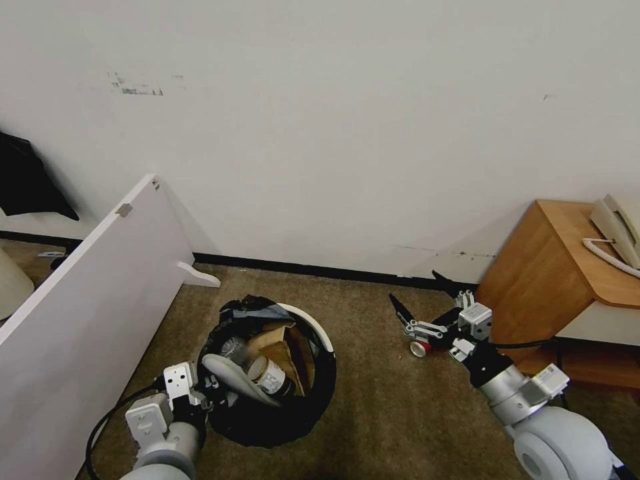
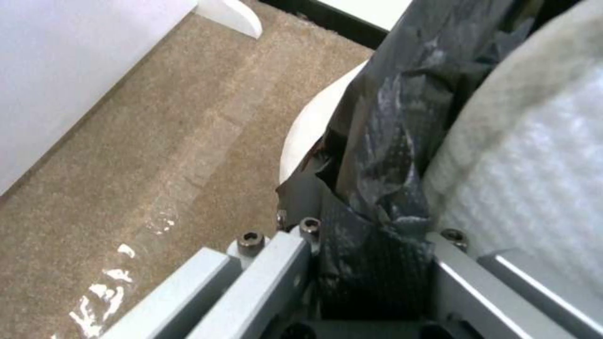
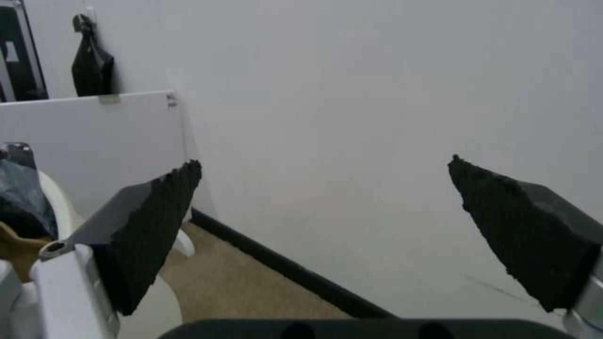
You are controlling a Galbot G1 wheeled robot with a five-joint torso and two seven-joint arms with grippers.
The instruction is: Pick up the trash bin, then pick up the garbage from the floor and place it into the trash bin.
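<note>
On carpet, near left: left pincer [image 1: 208, 390] clamps trash bin [image 1: 313, 320] rim | right pincer [image 1: 422, 301] agape above red can [image 1: 421, 347]

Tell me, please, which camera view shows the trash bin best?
The head view: the whole trash bin shows there, black-lined and full of litter, with the left hand shut on its near rim. The left wrist view shows a close patch of rim and bag. The right wrist view catches its edge.

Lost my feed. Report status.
Left end effector clamped on trash bin rim. Right end effector open above the carpet. Red can beneath it. Nothing in the way.
</note>
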